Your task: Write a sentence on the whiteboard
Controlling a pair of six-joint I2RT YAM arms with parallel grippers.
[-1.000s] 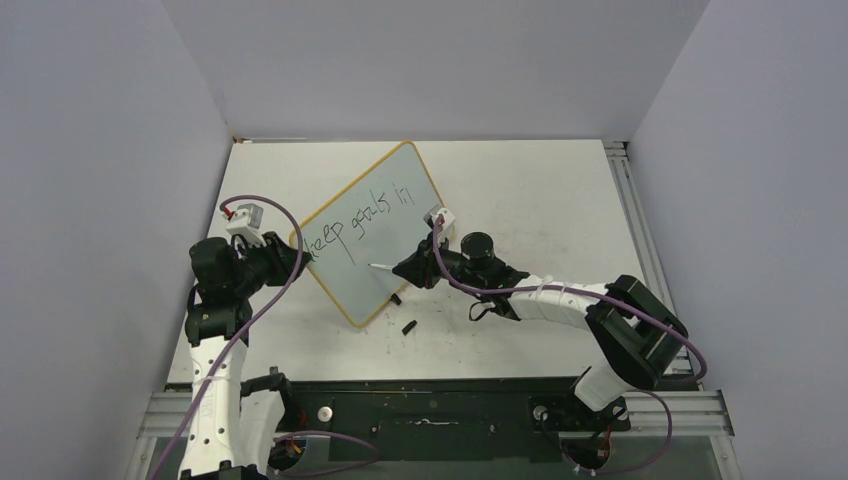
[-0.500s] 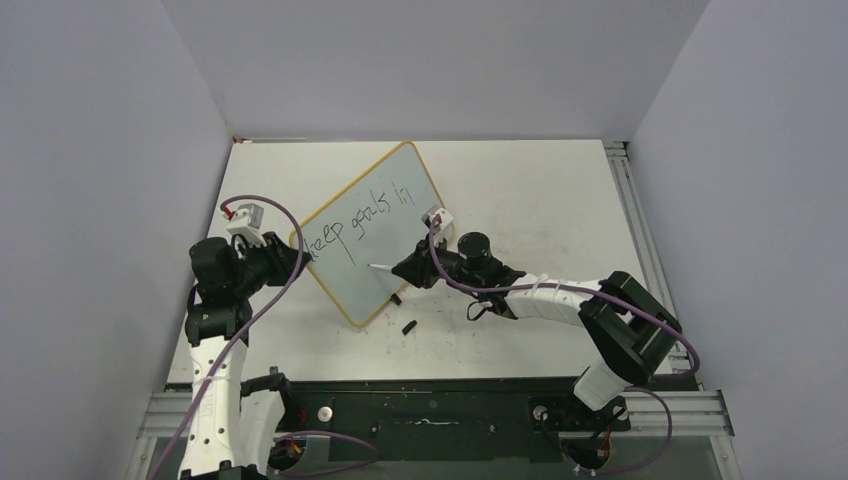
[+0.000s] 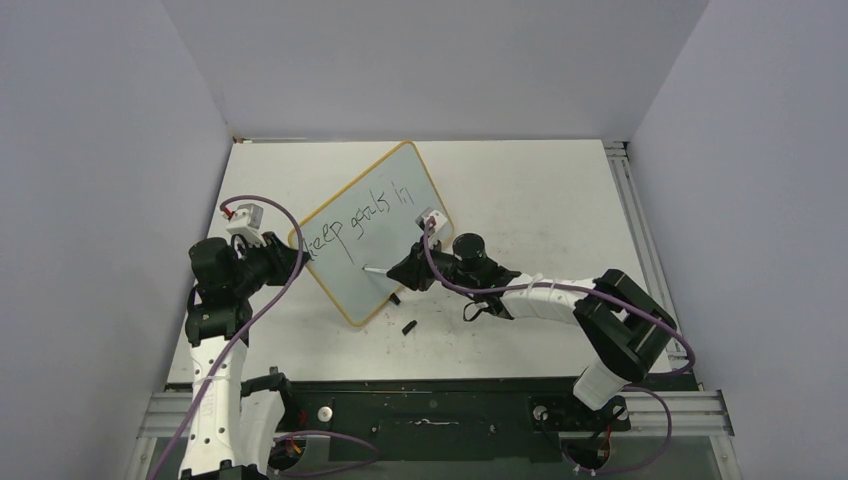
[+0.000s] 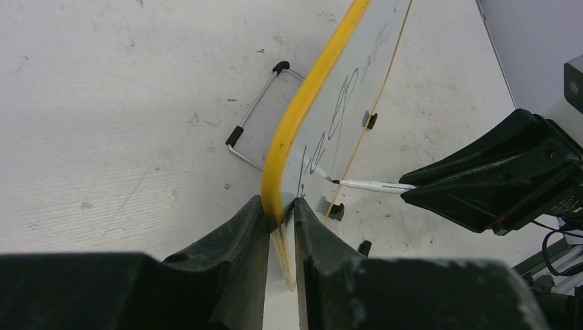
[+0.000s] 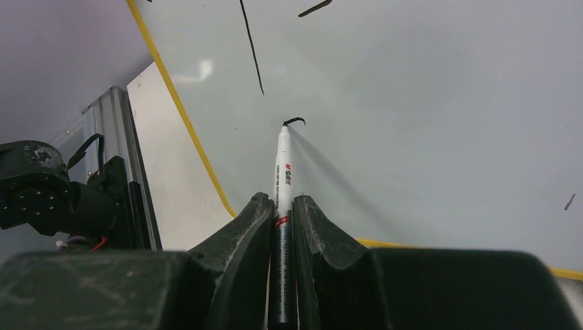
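Right gripper [image 5: 278, 206]: clamped on marker [image 5: 282, 165] barrel; tip touching whiteboard [image 3: 390, 235] face beneath the sentence [image 3: 358, 222].
Left gripper [image 4: 280, 210]: narrowed onto whiteboard's yellow rim at left corner.
Whiteboard: tilted, propped on wire stand [image 4: 258, 110], between both grippers.
Handling: judged light, stiff, slick-faced, prone to shifting under pen pressure; best gripped by rim.

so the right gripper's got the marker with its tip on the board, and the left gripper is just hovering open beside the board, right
Not quite. The left gripper isn't hovering open: its fingers are pinched on the yellow rim of the whiteboard, as the left wrist view shows. The rest holds: the right gripper has the marker with its tip on the board.
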